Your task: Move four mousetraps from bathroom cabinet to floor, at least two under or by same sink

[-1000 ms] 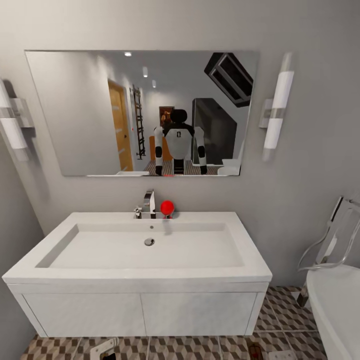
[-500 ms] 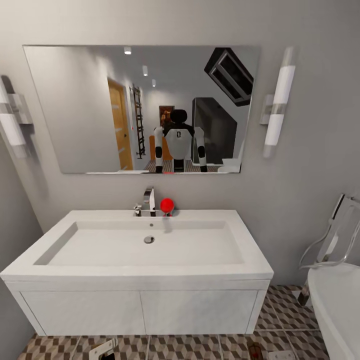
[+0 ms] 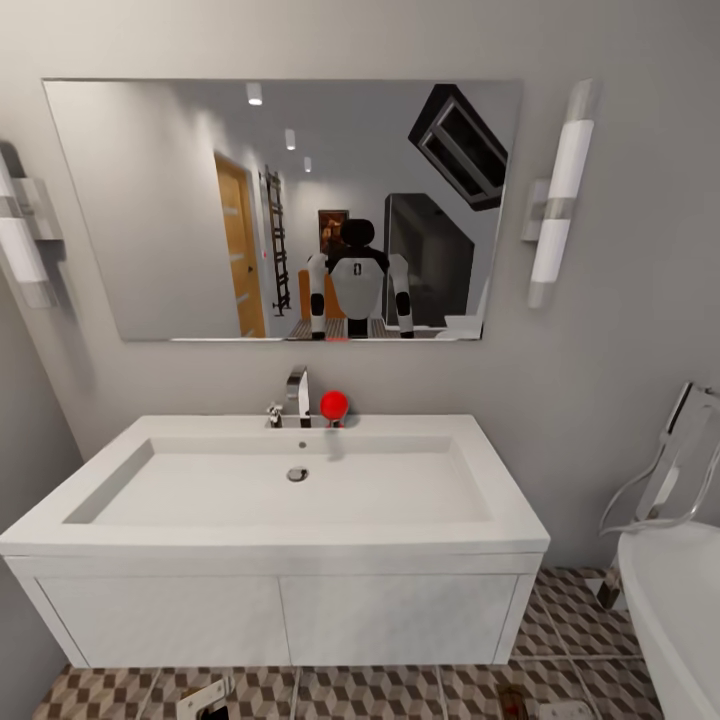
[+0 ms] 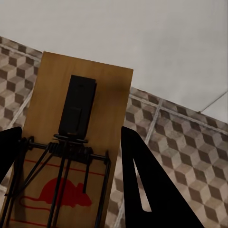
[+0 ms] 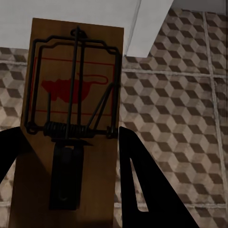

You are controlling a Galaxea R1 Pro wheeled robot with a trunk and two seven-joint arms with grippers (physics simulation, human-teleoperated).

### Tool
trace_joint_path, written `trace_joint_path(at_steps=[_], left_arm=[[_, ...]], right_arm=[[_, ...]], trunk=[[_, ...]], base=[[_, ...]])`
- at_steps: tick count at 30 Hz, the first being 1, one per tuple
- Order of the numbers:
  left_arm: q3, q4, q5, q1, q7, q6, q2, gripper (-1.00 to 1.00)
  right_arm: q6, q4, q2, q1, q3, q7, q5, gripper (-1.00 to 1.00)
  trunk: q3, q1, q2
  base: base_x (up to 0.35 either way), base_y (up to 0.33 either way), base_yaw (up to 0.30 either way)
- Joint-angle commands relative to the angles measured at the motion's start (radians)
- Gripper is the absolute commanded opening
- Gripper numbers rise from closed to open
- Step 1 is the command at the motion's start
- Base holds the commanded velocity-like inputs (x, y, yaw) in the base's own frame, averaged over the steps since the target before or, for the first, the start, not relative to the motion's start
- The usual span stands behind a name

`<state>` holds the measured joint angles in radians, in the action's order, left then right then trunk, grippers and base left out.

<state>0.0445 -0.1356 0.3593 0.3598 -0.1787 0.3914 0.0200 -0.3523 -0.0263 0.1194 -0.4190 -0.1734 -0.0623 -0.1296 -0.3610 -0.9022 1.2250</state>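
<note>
In front of the robot, the wide white rectangular sink [image 3: 290, 480] on its white drawer unit [image 3: 280, 620] is seen, with the cube-patterned tiled bathroom floor [image 3: 400, 692] below. The left tool [image 4: 66, 180] is closed on a flat tan mousetrap with dark wire and red mark [image 4: 76, 152]; the right tool [image 5: 69, 175] is gripping a second such mousetrap [image 5: 71, 118]. Both traps are held above the tiles near the unit. Neither is judged placed yet; the other two traps cannot be accounted for.
</note>
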Motion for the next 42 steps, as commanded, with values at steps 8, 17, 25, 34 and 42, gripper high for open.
trace_joint_path(at_steps=[8,17,25,34,42], left_arm=[[0.005,0.0,0.001,0.001,-0.002,0.003,0.001,-1.0],[0.005,0.001,0.001,0.001,-0.003,0.003,0.001,-1.0],[0.005,0.001,0.001,0.001,-0.002,0.004,0.001,-1.0],[0.005,0.001,0.0,0.001,-0.003,0.003,0.001,-1.0],[0.005,0.001,0.001,0.001,-0.003,0.003,0.001,-1.0]], right_arm=[[-0.005,-0.003,-0.001,-0.001,-0.006,0.011,-0.015,-1.0],[-0.005,-0.003,-0.001,-0.001,-0.006,0.012,-0.015,-1.0],[-0.005,-0.003,-0.001,-0.001,-0.006,0.012,-0.015,-1.0],[-0.005,-0.003,-0.001,-0.001,-0.006,0.012,-0.015,-1.0],[-0.005,-0.003,-0.001,-0.001,-0.006,0.012,-0.015,-1.0]], trunk=[[-0.026,-0.031,0.057],[-0.055,-0.065,0.12],[-0.08,-0.096,0.176],[-0.108,-0.13,0.239],[-0.133,-0.161,0.295]], base=[[0.0,0.0,0.0],[0.0,0.0,0.0],[0.0,0.0,0.0],[0.0,0.0,0.0],[0.0,0.0,0.0]])
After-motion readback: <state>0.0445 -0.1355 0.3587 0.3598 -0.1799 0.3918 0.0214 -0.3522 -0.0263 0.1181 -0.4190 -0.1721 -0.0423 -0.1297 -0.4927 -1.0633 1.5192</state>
